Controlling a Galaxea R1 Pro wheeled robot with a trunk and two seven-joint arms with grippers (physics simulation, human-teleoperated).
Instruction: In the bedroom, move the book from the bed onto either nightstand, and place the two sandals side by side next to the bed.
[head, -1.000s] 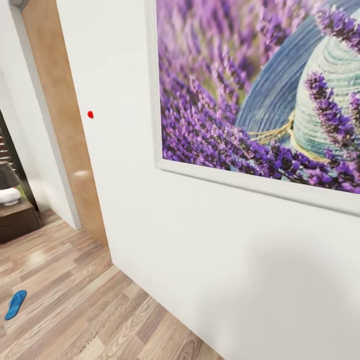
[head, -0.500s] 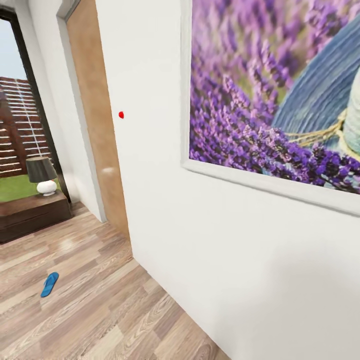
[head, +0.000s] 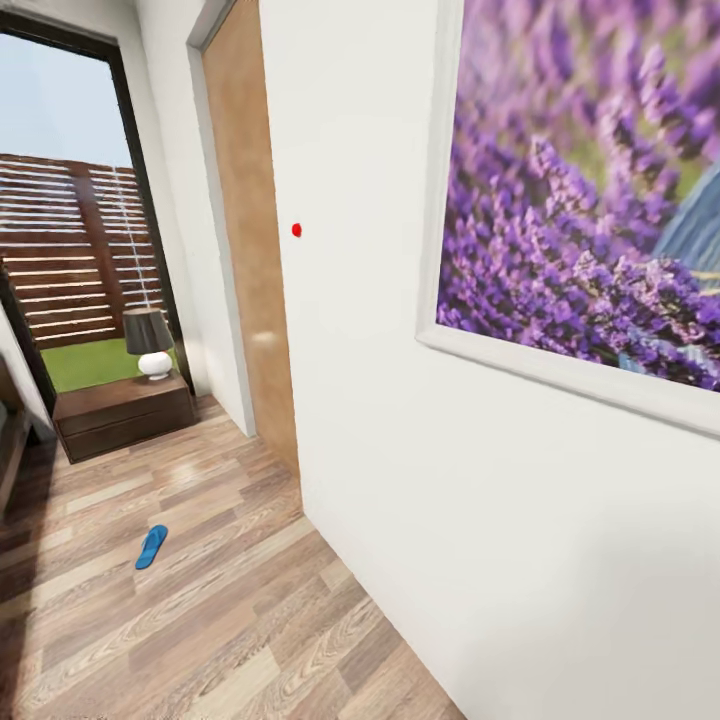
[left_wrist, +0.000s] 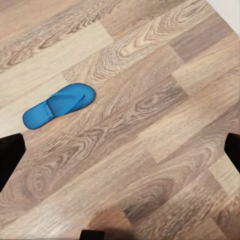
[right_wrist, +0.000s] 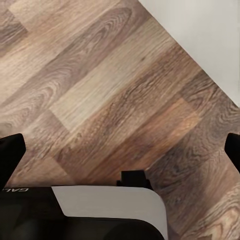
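Note:
One bright blue sandal (head: 151, 546) lies flat on the wood-plank floor, left of the white wall, in the head view. Beyond it a dark brown nightstand (head: 125, 412) stands under the black-framed window. The left wrist view looks down at a blue sandal (left_wrist: 59, 105) on the planks, off to one side of my left gripper (left_wrist: 120, 150); I cannot tell if it is the same one. That gripper is open and holds nothing. My right gripper (right_wrist: 120, 150) is open over bare floor. The book and the mattress are out of view.
A white wall with the large lavender picture (head: 590, 190) runs close along my right. A tan wooden door (head: 250, 220) sits further along it. A small lamp (head: 149, 343) stands on the nightstand. Dark brown wood (head: 8, 450) shows at the far left edge.
The head camera has swung left: the picture slid right and partly out of frame, and the window, nightstand and lamp came in. The sandal now sits further right in the picture and looks smaller.

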